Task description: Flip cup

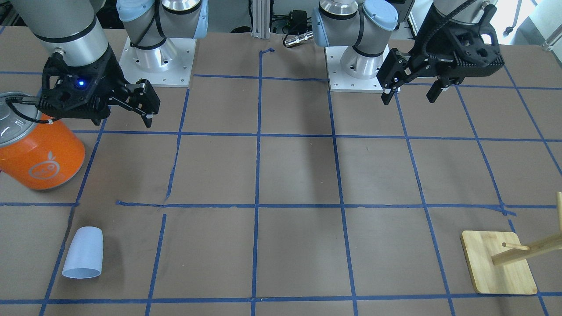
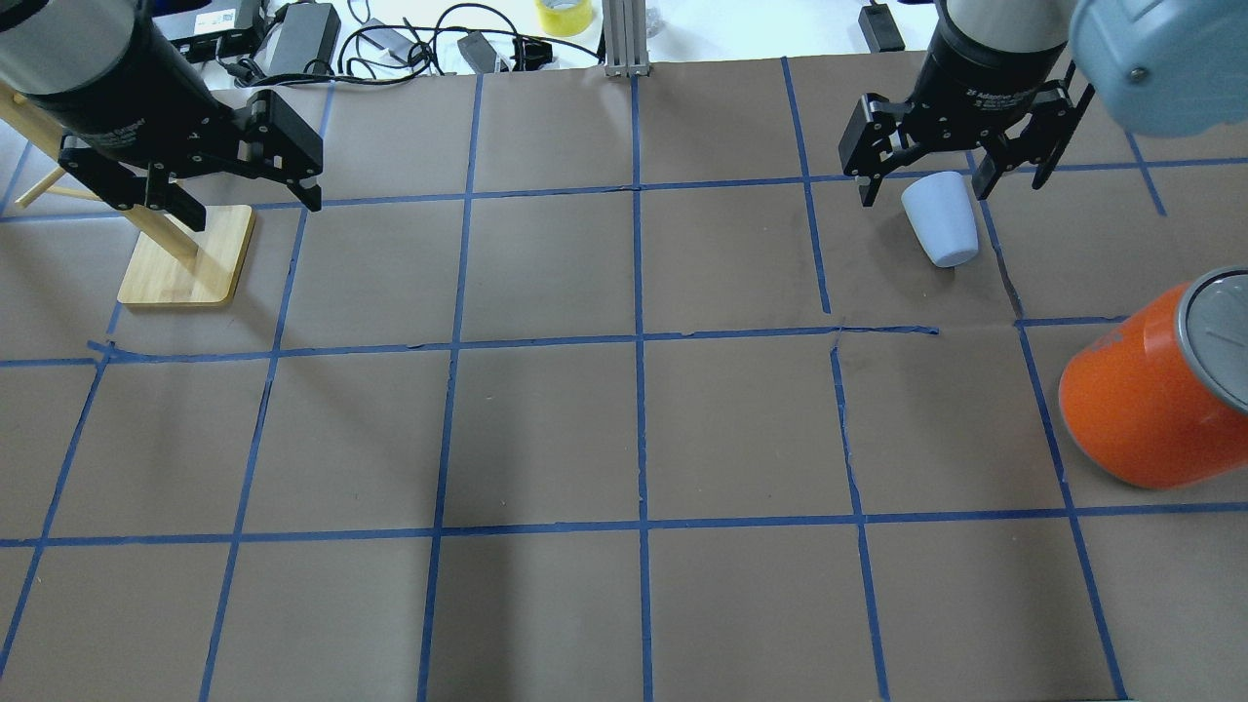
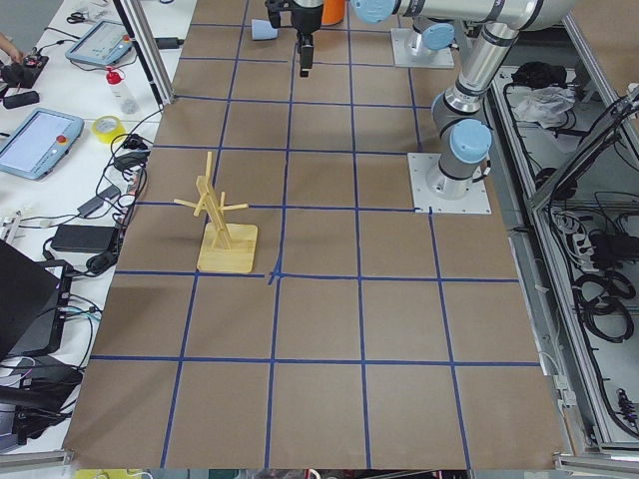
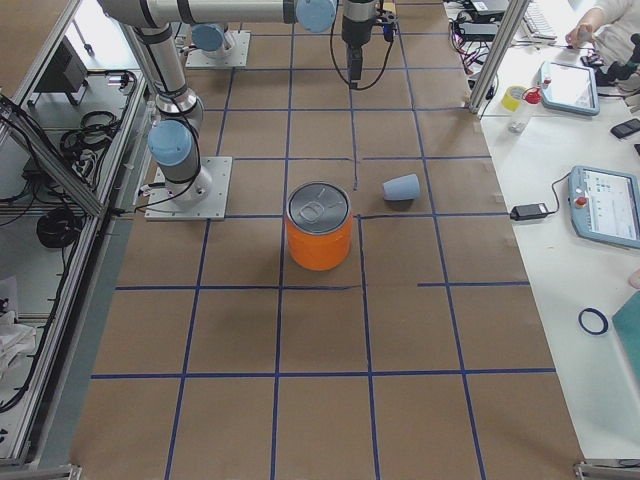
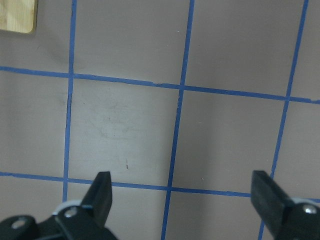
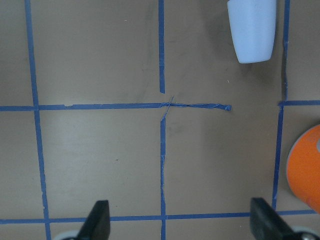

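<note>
Overhead exterior shows the cup (image 2: 941, 218) lying on its side on the desk (image 2: 546, 429); both the left end effector (image 5: 183, 192) and right end effector (image 6: 181, 222) gape wide, holding nothing.

A wide table (image 2: 546, 439) covered in brown paper fills the scene, marked into squares by blue tape (image 2: 639, 341) that is torn and crooked in places. Along one long side runs a white bench (image 4: 545, 150) carrying teach pendants (image 4: 606, 205), a yellow tape roll (image 2: 564, 14) and tangled black cables (image 2: 390, 39). An aluminium post (image 2: 621, 39) stands at the table's edge. The light is even, leaving soft shadows on the paper
</note>
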### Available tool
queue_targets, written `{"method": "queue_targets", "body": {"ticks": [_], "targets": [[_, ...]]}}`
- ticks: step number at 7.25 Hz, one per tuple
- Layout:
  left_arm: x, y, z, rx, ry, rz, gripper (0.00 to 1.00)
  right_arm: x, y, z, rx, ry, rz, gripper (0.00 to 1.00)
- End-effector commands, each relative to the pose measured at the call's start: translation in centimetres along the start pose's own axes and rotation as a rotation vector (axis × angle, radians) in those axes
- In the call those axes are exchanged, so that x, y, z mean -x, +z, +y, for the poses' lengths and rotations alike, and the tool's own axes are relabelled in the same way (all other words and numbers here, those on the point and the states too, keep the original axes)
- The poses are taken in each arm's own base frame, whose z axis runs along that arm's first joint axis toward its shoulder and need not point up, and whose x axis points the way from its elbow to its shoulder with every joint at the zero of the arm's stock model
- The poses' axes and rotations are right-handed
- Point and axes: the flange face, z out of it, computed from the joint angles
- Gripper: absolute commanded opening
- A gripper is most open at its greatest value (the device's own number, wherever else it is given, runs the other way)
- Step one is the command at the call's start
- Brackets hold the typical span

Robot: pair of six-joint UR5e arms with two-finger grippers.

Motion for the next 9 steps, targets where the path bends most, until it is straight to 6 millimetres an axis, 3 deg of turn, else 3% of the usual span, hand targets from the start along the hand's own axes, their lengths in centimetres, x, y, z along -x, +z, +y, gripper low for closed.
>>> {"method": "queue_targets", "body": {"ticks": [1,9], "targets": [[0.07,0.0,-0.01,0.0,-0.002,0.0,1.0,-0.04,-0.19,0.17,-0.002,0.0,0.002,1.0],[0.01,0.09,0.04,0.003,0.014,0.0,1.0,-0.03,-0.25,0.31,0.0,0.006,0.0,1.0]]}}
